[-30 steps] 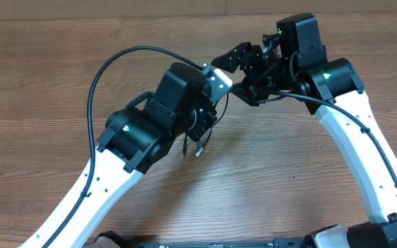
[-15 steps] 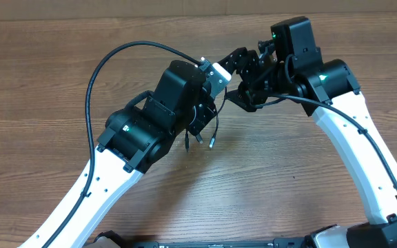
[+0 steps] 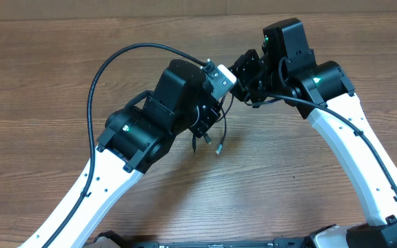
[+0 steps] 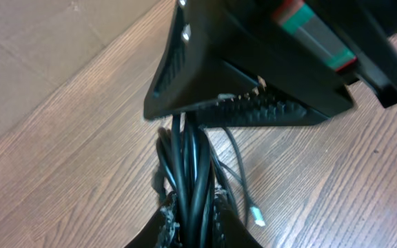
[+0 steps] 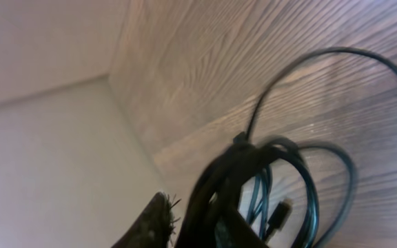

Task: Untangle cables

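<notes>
Closing from wide open a second ago, the right gripper (image 3: 245, 74) is clamping the cables (image 4: 191, 172), hanging over the table (image 3: 40, 76), beside the left gripper (image 4: 191, 217) pinching them; separating is becoming possible

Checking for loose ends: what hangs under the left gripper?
Loose cables dangle beneath left gripper over the table, one silver-tipped plug. The gripper covers where they tangle.

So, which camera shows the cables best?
Left wrist: the cables run sharp and close as one bundle. Right wrist shows only blurred loops; overhead shows just the hanging ends, the rest hidden.
</notes>
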Controlling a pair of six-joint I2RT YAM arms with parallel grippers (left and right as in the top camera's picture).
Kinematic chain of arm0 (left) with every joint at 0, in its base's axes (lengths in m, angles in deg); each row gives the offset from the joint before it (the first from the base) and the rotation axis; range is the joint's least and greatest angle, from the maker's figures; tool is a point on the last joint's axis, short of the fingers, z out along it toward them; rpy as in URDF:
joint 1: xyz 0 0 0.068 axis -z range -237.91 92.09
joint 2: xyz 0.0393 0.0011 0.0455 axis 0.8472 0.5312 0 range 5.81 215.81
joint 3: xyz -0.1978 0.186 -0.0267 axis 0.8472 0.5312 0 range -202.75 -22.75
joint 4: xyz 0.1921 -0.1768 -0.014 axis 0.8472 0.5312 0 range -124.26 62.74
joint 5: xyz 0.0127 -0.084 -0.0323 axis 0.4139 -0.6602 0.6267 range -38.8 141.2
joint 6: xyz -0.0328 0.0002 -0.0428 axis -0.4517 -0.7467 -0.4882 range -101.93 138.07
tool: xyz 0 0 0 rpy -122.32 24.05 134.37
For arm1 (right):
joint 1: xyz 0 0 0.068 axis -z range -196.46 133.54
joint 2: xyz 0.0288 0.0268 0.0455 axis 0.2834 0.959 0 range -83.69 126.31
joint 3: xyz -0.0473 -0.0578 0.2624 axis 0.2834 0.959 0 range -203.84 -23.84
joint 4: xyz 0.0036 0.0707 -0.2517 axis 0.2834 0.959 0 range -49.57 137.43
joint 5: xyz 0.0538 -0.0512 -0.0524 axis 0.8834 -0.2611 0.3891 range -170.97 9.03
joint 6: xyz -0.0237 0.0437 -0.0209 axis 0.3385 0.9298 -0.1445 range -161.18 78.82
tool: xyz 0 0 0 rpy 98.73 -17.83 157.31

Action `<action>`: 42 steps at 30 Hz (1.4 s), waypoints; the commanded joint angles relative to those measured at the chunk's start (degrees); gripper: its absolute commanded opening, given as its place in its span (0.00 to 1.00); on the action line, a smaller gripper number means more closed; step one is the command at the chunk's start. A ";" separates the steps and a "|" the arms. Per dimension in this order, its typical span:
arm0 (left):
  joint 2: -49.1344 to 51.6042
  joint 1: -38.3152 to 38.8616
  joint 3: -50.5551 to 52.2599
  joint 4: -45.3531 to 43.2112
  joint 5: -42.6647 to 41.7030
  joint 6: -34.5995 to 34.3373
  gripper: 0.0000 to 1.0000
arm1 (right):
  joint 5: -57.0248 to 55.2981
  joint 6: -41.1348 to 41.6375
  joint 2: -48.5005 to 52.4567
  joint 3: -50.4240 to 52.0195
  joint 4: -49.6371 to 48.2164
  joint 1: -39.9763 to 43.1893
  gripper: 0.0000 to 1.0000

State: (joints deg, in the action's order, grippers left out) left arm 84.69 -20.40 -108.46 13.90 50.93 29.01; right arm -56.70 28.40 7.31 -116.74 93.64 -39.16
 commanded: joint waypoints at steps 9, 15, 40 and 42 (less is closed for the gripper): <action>-0.66 0.44 -0.26 -0.17 -1.90 -0.90 0.15 | -5.18 1.66 -1.20 -0.70 -4.22 -0.11 0.04; -0.66 0.42 -0.26 2.78 -1.66 -0.87 0.15 | -5.16 2.86 -1.20 -0.70 -8.22 -0.11 0.04; -0.61 0.37 -0.26 9.70 -0.37 -0.90 0.19 | -2.21 -61.16 -1.20 -0.70 -1.09 1.66 0.04; -0.61 0.37 -0.26 10.47 -0.37 -0.87 0.19 | -7.30 -62.20 -1.20 -0.70 5.88 1.90 0.04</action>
State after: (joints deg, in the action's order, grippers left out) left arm 84.69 -20.40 -108.46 23.85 50.14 28.74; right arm -58.80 -24.43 7.31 -116.74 95.74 -37.92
